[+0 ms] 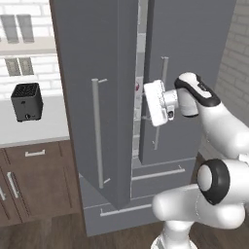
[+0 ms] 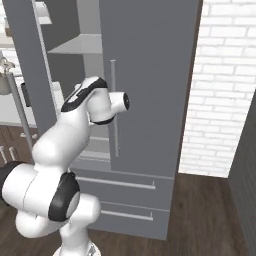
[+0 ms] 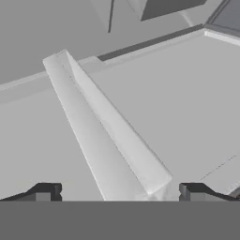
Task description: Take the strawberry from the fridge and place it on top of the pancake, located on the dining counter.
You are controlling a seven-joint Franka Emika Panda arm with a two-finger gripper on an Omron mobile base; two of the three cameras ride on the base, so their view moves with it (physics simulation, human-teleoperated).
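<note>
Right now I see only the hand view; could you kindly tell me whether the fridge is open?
Observer: The left door stands ajar; the right door is shut.
Operator: Thank you. Where is the gripper?
Observer: The gripper is at the gap between the doors, close to the right door's handle.
Operator: Any fruit in sight?
Observer: A small red spot shows in the gap, just left of the gripper; it is too small to name.
</note>
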